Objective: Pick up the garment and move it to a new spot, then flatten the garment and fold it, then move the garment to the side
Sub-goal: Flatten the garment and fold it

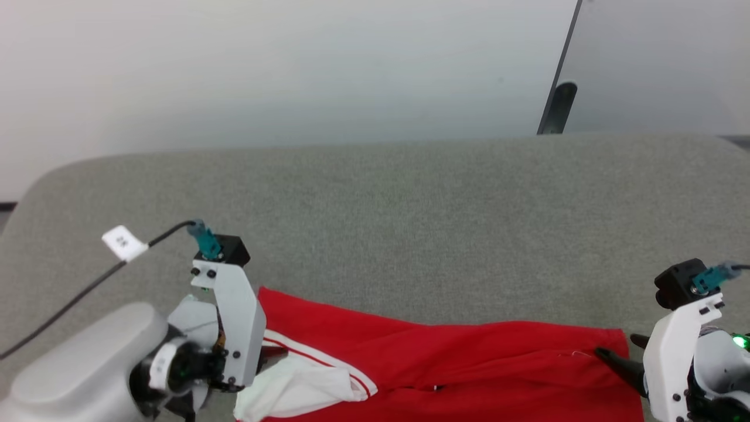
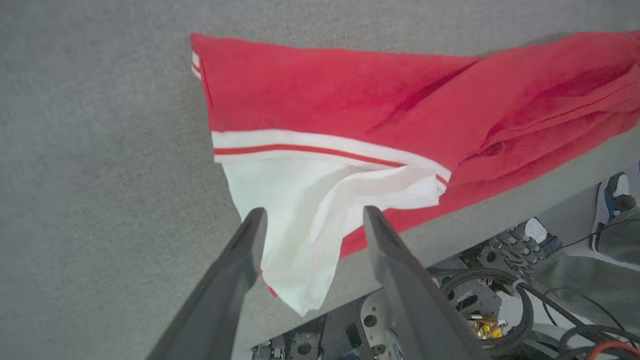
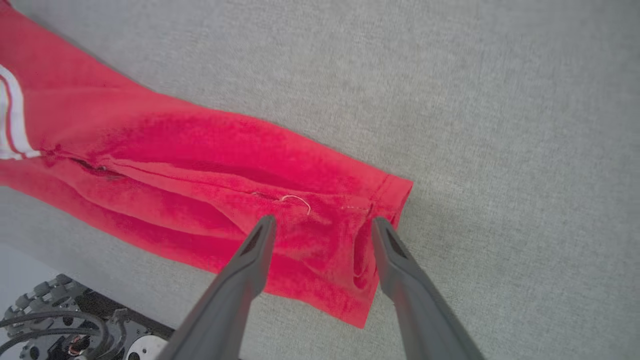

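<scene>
Garment (image 1: 469,357): one red shirt, lying along near edge of grey tabletop (image 1: 375,223); one white sleeve (image 2: 280,200) just short of that edge.
Left claw (image 2: 313,214): wide, astride sleeve.
Right claw (image 3: 324,222): wide, over red hem end.

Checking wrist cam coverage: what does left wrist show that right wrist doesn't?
Left wrist: the left gripper, fingers apart at the white sleeve, which nearly reaches the table edge; a person's shoe. Right wrist: the right gripper, fingers apart at the red hem corner, with a loose thread. Both: the garment lying on the grey table, its stripe trim, and the robot base below the edge.
</scene>
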Motion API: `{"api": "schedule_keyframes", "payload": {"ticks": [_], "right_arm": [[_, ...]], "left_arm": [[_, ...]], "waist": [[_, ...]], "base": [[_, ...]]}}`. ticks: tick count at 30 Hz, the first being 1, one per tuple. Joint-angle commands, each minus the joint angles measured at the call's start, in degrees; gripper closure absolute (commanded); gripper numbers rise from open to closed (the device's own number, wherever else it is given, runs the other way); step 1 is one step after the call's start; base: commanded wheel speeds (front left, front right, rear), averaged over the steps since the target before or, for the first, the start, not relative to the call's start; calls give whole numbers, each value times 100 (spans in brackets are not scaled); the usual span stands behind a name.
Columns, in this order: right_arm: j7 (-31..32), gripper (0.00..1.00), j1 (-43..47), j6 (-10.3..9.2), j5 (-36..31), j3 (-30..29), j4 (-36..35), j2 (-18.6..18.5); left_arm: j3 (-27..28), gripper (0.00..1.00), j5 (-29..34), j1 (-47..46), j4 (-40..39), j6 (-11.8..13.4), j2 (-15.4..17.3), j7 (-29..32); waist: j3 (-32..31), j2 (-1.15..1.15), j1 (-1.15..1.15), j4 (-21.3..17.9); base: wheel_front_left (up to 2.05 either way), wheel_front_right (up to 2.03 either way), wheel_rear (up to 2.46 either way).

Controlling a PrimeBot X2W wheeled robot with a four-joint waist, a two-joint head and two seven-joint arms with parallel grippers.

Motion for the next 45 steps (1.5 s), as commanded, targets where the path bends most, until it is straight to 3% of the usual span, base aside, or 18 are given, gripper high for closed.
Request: {"api": "schedule_keyframes", "payload": {"ticks": [1,7,12,18,22,29,35,45], "right_arm": [[-192,0,111,2,-53,26,-96,-17],[-1712,0,406,2,-377,276,-327,-100],[-2936,0,623,0,-648,310,-84,-42],[-3880,0,841,0,-858,103,302,128],[-4134,0,986,-1,-919,-121,620,242],[-3783,0,1115,0,-787,-332,1000,325],[-2810,0,888,0,-536,-383,1245,269],[-1324,0,560,0,-513,-537,1734,234]], "left_arm": [[31,0,115,145,-25,-55,-4,-239],[235,0,437,654,-48,-316,-50,-1622],[422,0,599,1130,40,-457,-132,-2753],[675,0,956,1532,261,-668,-289,-4223],[821,0,1167,1810,492,-809,-424,-5208],[1133,0,1395,2182,846,-879,-526,-6047],[2067,0,1659,2695,932,-956,-707,-6138],[3422,0,2615,3542,907,-1362,-1264,-6137]], "waist": [[-168,0,0,-28],[-376,0,0,-32],[-498,0,0,-8],[-573,0,0,70],[-582,0,0,123],[-570,0,0,171],[-527,0,0,246],[-406,0,0,663]], "base": [[0,0,0],[0,0,0],[0,0,0],[0,0,0],[0,0,0],[0,0,0],[0,0,0],[0,0,0]]}}
